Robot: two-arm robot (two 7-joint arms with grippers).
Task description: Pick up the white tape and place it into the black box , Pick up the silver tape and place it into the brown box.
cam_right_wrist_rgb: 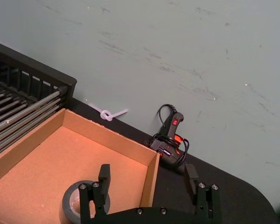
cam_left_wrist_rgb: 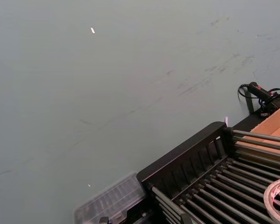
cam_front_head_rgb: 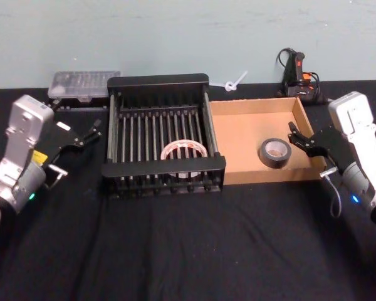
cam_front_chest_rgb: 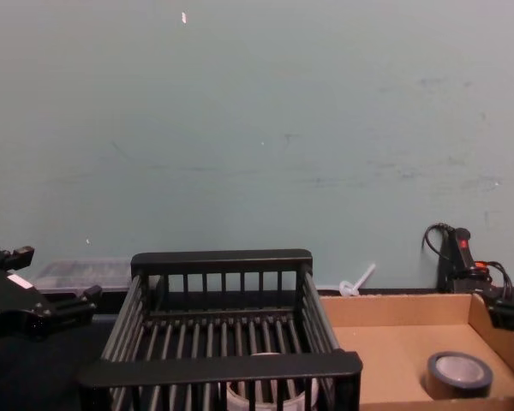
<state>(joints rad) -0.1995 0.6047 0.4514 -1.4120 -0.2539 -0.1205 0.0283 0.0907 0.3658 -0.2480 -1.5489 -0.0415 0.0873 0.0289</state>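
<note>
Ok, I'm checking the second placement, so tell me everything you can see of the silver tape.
The silver tape is a grey-silver roll with a darker outer edge and an open core. It lies flat on the floor of the brown box, toward its right side, touching only the cardboard. The open right gripper hovers just beside it, not holding it.

Head above, chest low (both forward).
</note>
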